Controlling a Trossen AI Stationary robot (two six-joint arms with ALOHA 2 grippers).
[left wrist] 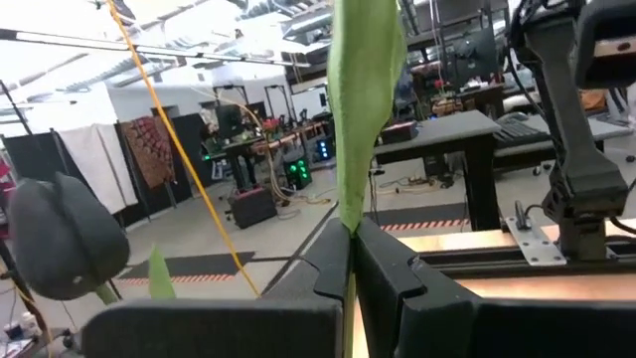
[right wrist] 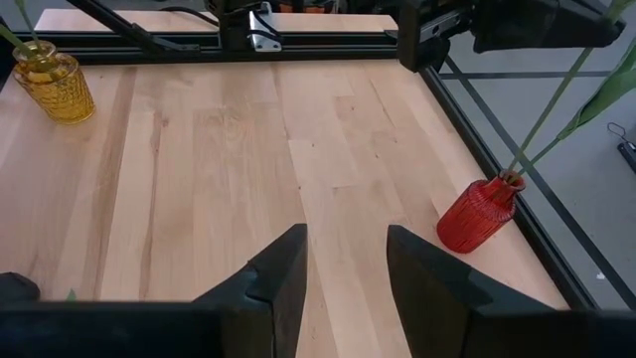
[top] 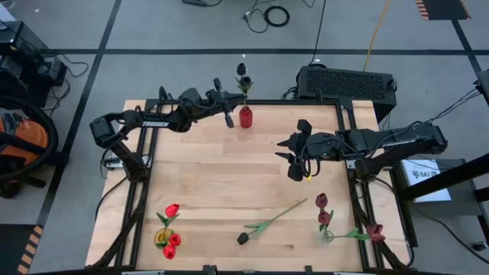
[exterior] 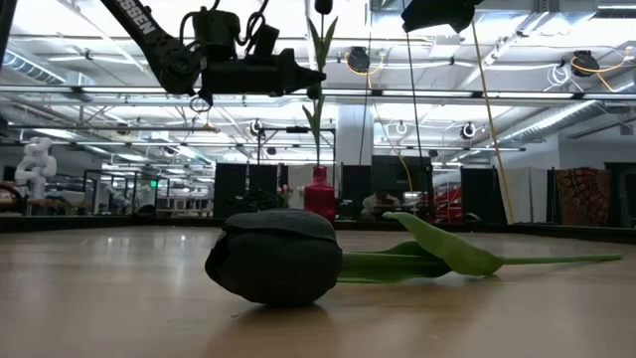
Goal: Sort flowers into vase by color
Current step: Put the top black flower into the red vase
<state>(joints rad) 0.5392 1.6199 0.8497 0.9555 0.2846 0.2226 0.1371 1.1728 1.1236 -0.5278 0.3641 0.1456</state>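
A black tulip (exterior: 318, 119) stands upright with its stem's lower end in the neck of the red vase (top: 245, 117) at the table's far edge. Its head (top: 242, 70) is above the vase, and my left gripper (exterior: 314, 78) is shut on its stalk high above the vase. My right gripper (top: 290, 156) hangs open over the right half of the table, touching nothing. A second black tulip (top: 243, 238) lies on its side near the front edge. Red tulips stand in a yellow vase (top: 163, 238) at front left. Maroon tulips stand in a clear vase (top: 326, 235) at front right. My left gripper pinches the black tulip's green stalk and leaf (left wrist: 348, 214) between its two fingers, well above the vase and below the head. The fingers lie about level, come from the table's left and cross the stalk. The flower stays upright with its foot in the red vase.
One maroon tulip (top: 374, 231) leans out to the right from the clear vase at the front right corner. A black box (top: 348, 82) sits behind the table's far right edge. Bare wood (top: 229, 176) lies in the table's middle.
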